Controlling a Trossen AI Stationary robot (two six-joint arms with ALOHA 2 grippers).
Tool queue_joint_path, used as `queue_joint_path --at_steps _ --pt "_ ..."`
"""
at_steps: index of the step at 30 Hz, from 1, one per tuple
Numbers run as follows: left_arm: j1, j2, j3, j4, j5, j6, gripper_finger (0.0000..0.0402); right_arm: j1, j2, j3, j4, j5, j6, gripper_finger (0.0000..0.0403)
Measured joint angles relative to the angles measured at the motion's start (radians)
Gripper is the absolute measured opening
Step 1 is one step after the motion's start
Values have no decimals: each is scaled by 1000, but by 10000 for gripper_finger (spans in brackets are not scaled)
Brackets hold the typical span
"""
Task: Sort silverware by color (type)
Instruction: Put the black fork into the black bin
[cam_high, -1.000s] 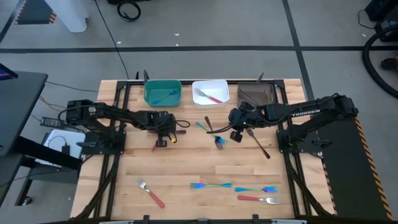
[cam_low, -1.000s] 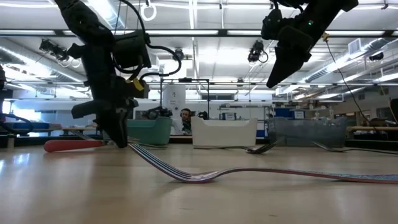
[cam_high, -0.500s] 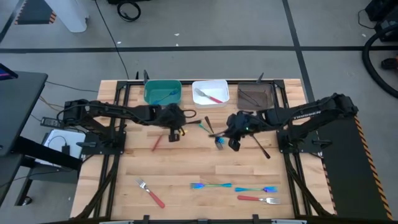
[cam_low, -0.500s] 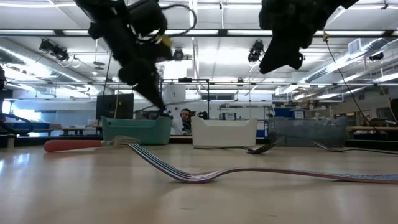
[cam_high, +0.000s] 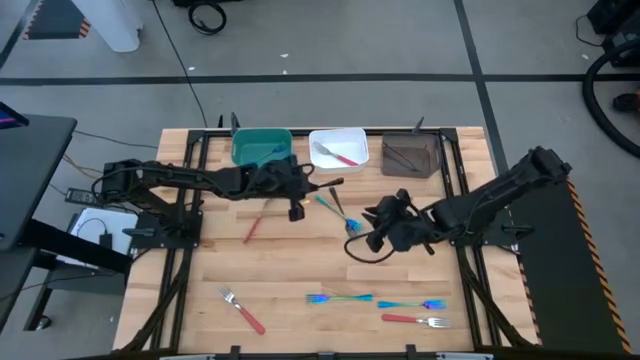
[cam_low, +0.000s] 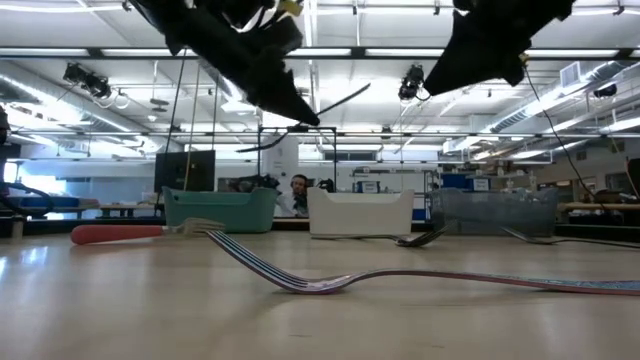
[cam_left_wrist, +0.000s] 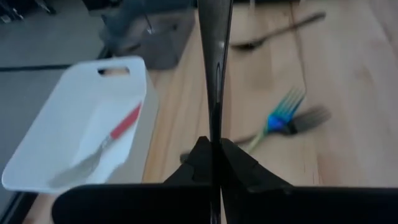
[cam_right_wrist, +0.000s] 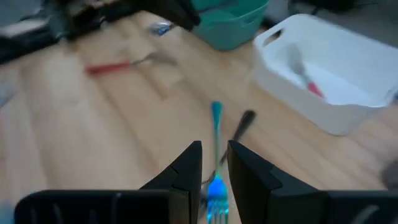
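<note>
Left claw (cam_low: 300, 112) aloft gripping dark fork (cam_low: 335, 103); striped fork (cam_low: 290, 278) on table (cam_low: 150, 310)

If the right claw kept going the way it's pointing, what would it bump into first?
Most likely the blue fork lying just ahead of the right gripper, with a dark fork beside it. The white bin sits farther off to one side.
</note>
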Motion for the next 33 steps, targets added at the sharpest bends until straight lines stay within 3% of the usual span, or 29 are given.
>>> queue_joint_path --at_steps 5,12,17,25,33 --pt "-25 0 0 109 0 -9 11 -6 48 -45 232 51 -3 84" --pt "-63 0 0 182 3 -8 12 -31 146 -45 573 -3 -373 84" --pt "-55 0 0 186 0 18 12 -51 175 -42 637 36 -531 86" --pt "-37 0 0 283 -1 19 13 -139 179 -42 701 59 -575 98" --pt "-27 0 0 308 -1 45 13 -182 168 -42 929 57 -740 101"
